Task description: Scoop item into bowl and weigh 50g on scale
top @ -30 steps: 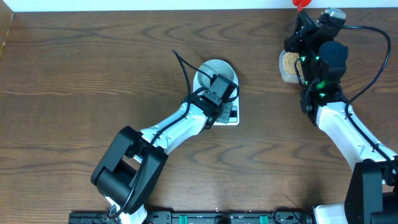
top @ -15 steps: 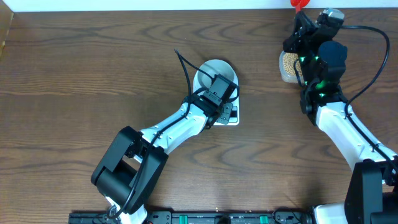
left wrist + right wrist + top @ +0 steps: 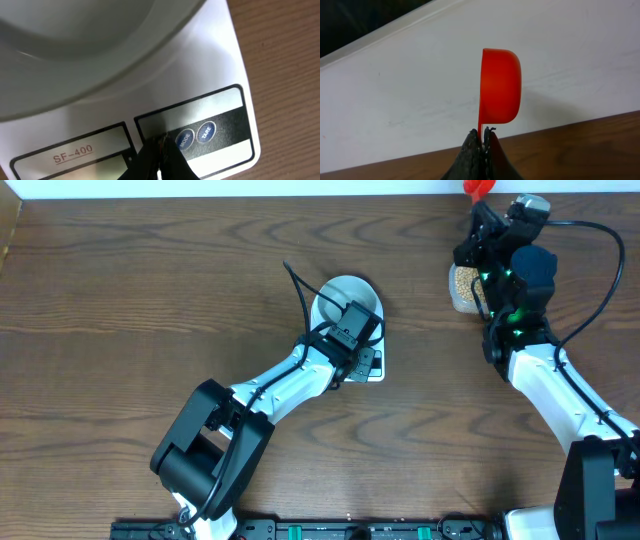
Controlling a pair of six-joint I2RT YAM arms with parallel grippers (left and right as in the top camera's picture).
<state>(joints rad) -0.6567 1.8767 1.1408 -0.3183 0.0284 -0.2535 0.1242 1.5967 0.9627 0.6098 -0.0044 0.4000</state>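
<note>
Overhead: one bowl (image 3: 345, 292) on one scale (image 3: 374, 370), mid tabletop (image 3: 150, 300); one tub (image 3: 449, 286) of beans (image 3: 462, 280) at 2 o'clock, well apart; two arms.
Left wrist: left fingers (image 3: 147, 161) pinched shut, holding nothing, tips just beside two buttons. Likely taring: press TARE button (image 3: 206, 131) squarely, avoiding MODE button (image 3: 184, 138) at its 9 o'clock.
Right wrist: right fingers (image 3: 470, 155) clamped shut on one red scoop (image 3: 500, 85), tipped on edge.

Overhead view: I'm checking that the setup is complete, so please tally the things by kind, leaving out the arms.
Bowl: 1
Scale: 1
Tub of beans: 1
Red scoop: 1
Total: 4
</note>
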